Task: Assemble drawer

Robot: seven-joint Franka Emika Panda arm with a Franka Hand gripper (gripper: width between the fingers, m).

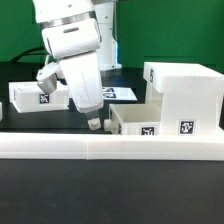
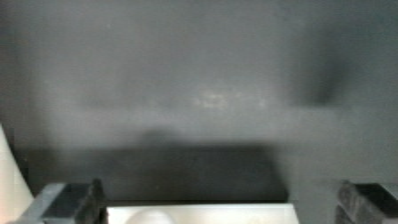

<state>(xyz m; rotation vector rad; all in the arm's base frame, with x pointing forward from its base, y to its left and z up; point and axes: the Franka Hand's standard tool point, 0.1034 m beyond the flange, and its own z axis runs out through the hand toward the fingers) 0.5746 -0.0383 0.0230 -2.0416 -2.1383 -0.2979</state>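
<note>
On the black worktop [image 1: 60, 200], I see the casing [image 1: 185, 92] standing at the exterior view's right. One tray [image 1: 138, 122] sits just beside its lower part. The second tray [image 1: 38, 98] sits well apart, at that view's left. My fingers [image 2: 71, 200] hang between the two trays, spread wide and holding nothing. The long white bar [image 1: 110, 148] lies in front of them all. My wrist view is blurred: something white shows between the fingers, and I cannot tell what it is.

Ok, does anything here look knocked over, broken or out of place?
Nothing stands out. The casing and both trays sit upright: one tray beside it, the other tray at the exterior view's left. No damage shows.
</note>
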